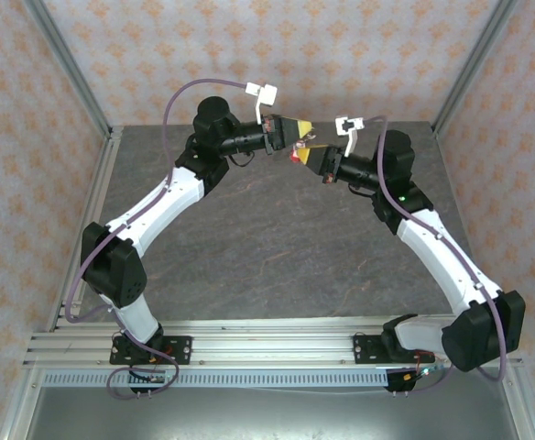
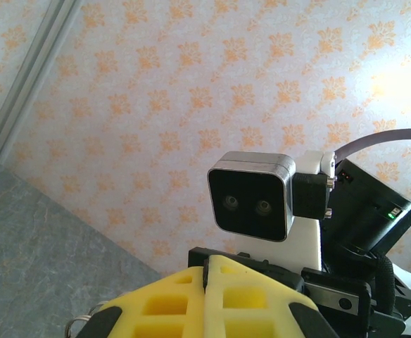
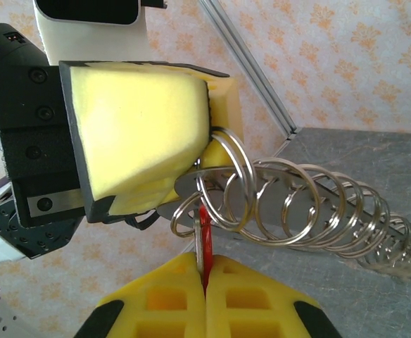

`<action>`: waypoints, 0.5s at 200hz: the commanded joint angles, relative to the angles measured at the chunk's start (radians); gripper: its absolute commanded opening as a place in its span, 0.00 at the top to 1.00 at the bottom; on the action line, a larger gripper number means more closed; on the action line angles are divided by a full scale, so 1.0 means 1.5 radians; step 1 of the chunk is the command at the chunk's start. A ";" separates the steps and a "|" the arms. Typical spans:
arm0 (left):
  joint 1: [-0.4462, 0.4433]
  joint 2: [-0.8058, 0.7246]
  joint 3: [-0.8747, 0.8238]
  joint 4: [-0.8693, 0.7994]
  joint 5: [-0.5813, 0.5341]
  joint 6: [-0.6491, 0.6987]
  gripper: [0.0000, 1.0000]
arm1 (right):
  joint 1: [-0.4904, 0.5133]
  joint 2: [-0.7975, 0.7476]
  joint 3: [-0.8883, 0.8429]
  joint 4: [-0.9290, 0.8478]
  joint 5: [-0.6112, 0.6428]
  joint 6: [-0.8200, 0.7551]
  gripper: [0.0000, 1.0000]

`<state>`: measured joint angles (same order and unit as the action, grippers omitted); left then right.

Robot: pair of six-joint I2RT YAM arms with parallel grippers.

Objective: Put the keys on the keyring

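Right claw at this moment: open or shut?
Shut. In the right wrist view the right claw has its yellow fingers pressed together, pinching the red key that sticks up by the keyring.

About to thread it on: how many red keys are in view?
1. The tiny red key sits pinched in the right gripper, at the silver wire keyring held by the left gripper; more could hide behind the yellow pads.
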<state>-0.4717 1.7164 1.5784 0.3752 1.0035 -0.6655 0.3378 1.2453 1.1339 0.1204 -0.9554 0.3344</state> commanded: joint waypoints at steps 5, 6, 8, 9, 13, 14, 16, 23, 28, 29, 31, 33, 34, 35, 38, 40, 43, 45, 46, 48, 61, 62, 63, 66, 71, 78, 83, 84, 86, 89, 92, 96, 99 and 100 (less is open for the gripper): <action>-0.011 -0.030 0.000 0.079 -0.013 -0.009 1.00 | 0.005 -0.019 -0.010 -0.025 0.003 -0.015 1.00; -0.011 -0.030 0.000 0.078 -0.013 -0.009 1.00 | 0.005 -0.019 -0.010 -0.025 0.004 -0.015 1.00; -0.010 -0.031 -0.001 0.078 -0.014 -0.008 1.00 | 0.004 -0.020 -0.010 -0.025 0.004 -0.014 1.00; -0.011 -0.031 -0.001 0.079 -0.014 -0.008 1.00 | 0.004 -0.020 -0.010 -0.026 0.004 -0.014 1.00; -0.011 -0.033 -0.002 0.079 -0.014 -0.008 1.00 | 0.002 -0.022 -0.010 -0.026 0.007 -0.012 0.97; -0.010 -0.033 -0.003 0.079 -0.014 -0.007 1.00 | 0.001 -0.022 -0.011 -0.026 0.008 -0.012 0.96; -0.011 -0.033 -0.003 0.078 -0.015 -0.007 1.00 | 0.000 -0.023 -0.011 -0.024 0.009 -0.011 0.93; -0.010 -0.035 -0.005 0.076 -0.018 -0.004 1.00 | -0.003 -0.026 -0.013 -0.021 0.012 -0.006 0.83; -0.011 -0.036 -0.007 0.075 -0.020 -0.003 1.00 | -0.007 -0.030 -0.015 -0.018 0.012 -0.003 0.77; -0.011 -0.037 -0.008 0.076 -0.021 -0.003 1.00 | -0.007 -0.030 -0.016 -0.018 0.012 -0.002 0.76; -0.010 -0.037 -0.008 0.076 -0.021 -0.002 1.00 | -0.009 -0.032 -0.017 -0.016 0.013 0.000 0.74; -0.010 -0.038 -0.009 0.076 -0.022 -0.001 1.00 | -0.010 -0.034 -0.018 -0.015 0.013 0.001 0.72; -0.011 -0.038 -0.009 0.075 -0.023 -0.001 1.00 | -0.011 -0.035 -0.018 -0.014 0.013 0.002 0.71; -0.011 -0.039 -0.009 0.076 -0.023 0.000 1.00 | -0.012 -0.036 -0.019 -0.013 0.013 0.003 0.71; -0.011 -0.039 -0.010 0.075 -0.025 0.000 1.00 | -0.016 -0.037 -0.021 -0.012 0.014 0.004 0.68; -0.011 -0.040 -0.010 0.075 -0.025 0.001 1.00 | -0.017 -0.038 -0.021 -0.012 0.014 0.005 0.67; -0.010 -0.039 -0.011 0.074 -0.027 0.001 1.00 | -0.019 -0.038 -0.023 -0.011 0.014 0.007 0.65; -0.010 -0.040 -0.011 0.075 -0.028 0.000 1.00 | -0.021 -0.038 -0.024 -0.010 0.014 0.008 0.65; -0.011 -0.040 -0.011 0.074 -0.029 0.001 1.00 | -0.022 -0.038 -0.025 -0.010 0.014 0.009 0.64; -0.011 -0.039 -0.011 0.074 -0.030 0.001 1.00 | -0.024 -0.038 -0.025 -0.010 0.013 0.010 0.64; -0.011 -0.039 -0.012 0.077 -0.034 0.000 1.00 | -0.037 -0.068 -0.033 -0.010 0.010 0.015 0.62; -0.011 -0.039 -0.012 0.076 -0.034 0.000 1.00 | -0.038 -0.070 -0.033 -0.010 0.010 0.015 0.62; -0.011 -0.040 -0.012 0.077 -0.034 -0.001 1.00 | -0.040 -0.071 -0.034 -0.010 0.009 0.015 0.62; -0.011 -0.038 -0.012 0.077 -0.036 -0.001 1.00 | -0.043 -0.075 -0.036 -0.010 0.008 0.017 0.62; -0.011 -0.038 -0.013 0.080 -0.038 -0.003 1.00 | -0.048 -0.082 -0.039 -0.011 0.005 0.018 0.62; -0.010 -0.037 -0.013 0.082 -0.039 -0.005 1.00 | -0.054 -0.093 -0.045 -0.011 0.002 0.021 0.62; -0.010 -0.036 -0.013 0.084 -0.040 -0.006 1.00 | -0.058 -0.100 -0.049 -0.010 0.001 0.022 0.62; -0.010 -0.036 -0.013 0.085 -0.040 -0.007 1.00 | -0.058 -0.101 -0.050 -0.010 0.001 0.022 0.62; -0.011 -0.036 -0.013 0.085 -0.040 -0.007 1.00 | -0.060 -0.105 -0.052 -0.010 0.001 0.023 0.62; -0.011 -0.036 -0.014 0.087 -0.042 -0.009 1.00 | -0.063 -0.109 -0.055 -0.009 0.000 0.025 0.62; -0.011 -0.035 -0.014 0.088 -0.043 -0.009 1.00 | -0.065 -0.114 -0.056 -0.009 0.000 0.025 0.62; -0.011 -0.036 -0.014 0.090 -0.044 -0.011 1.00 | -0.067 -0.121 -0.060 -0.007 0.000 0.027 0.62; -0.010 -0.036 -0.014 0.090 -0.044 -0.011 1.00 | -0.070 -0.124 -0.062 -0.006 0.001 0.028 0.62; -0.010 -0.035 -0.014 0.090 -0.044 -0.011 1.00 | -0.070 -0.125 -0.063 -0.005 0.001 0.029 0.62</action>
<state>-0.4847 1.7081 1.5620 0.4255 0.9596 -0.6662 0.2523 1.1263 1.0580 0.0849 -0.9413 0.3588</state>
